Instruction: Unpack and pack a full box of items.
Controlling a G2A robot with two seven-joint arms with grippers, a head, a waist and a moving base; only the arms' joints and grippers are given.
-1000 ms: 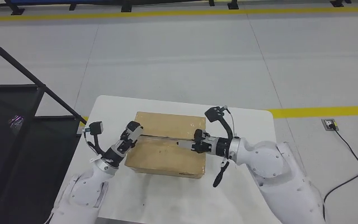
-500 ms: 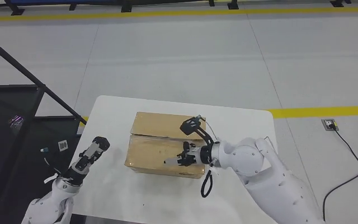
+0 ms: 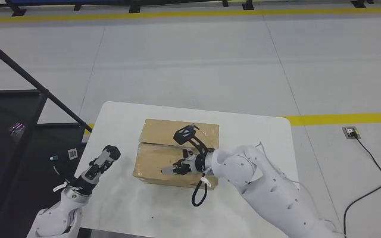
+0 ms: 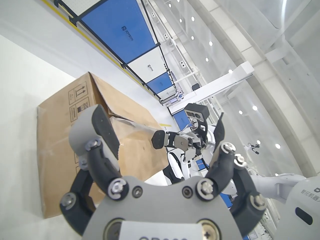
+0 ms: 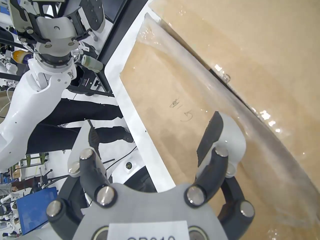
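Nearest, the left gripper hangs over the white table at nine o'clock from the mid-table cardboard box, jaws spread and empty. Beyond it, the right gripper hovers over the box's six-o'clock flap, jaws likewise spread.

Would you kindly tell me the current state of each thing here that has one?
cardboard box: flaps closed, clear tape along the centre seam.
left end effector: open, empty, beside the box.
right end effector: open, empty, over the box's top.
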